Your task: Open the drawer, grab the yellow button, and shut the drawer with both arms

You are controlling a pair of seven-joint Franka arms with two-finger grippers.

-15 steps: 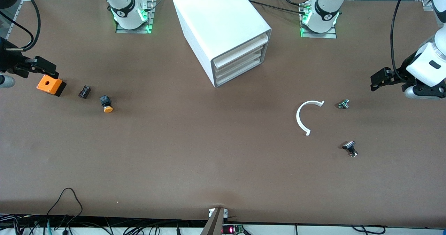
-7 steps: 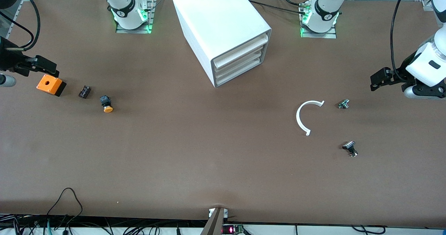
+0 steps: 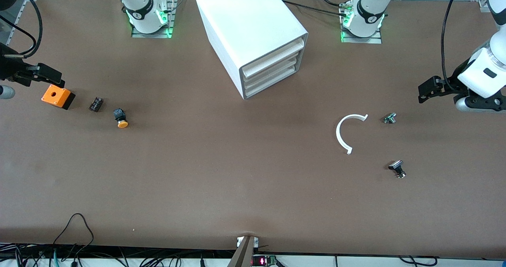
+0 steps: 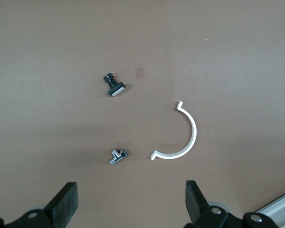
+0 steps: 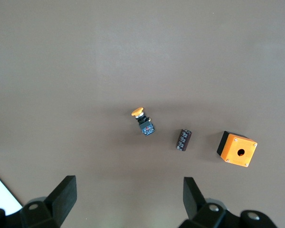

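The white cabinet (image 3: 253, 29) stands between the two arm bases, and its uppermost drawer (image 3: 272, 58) is shut, flush with the two below. The button (image 3: 120, 119), with an orange cap on a black body, lies on its side on the table toward the right arm's end; it also shows in the right wrist view (image 5: 143, 121). My right gripper (image 3: 47, 74) (image 5: 129, 197) hangs open and empty over the table edge beside the orange box. My left gripper (image 3: 429, 89) (image 4: 131, 199) hangs open and empty over the table at the left arm's end, near the small silver part.
An orange box with a hole (image 3: 57, 96) and a small black part (image 3: 96, 104) lie beside the button. Toward the left arm's end lie a white C-shaped ring (image 3: 343, 134), a small silver part (image 3: 389, 118) and a black-and-silver part (image 3: 397, 168). Cables run along the table's front edge.
Both grippers have hardly moved, the right one still beside the orange box. Nothing on the table has moved.
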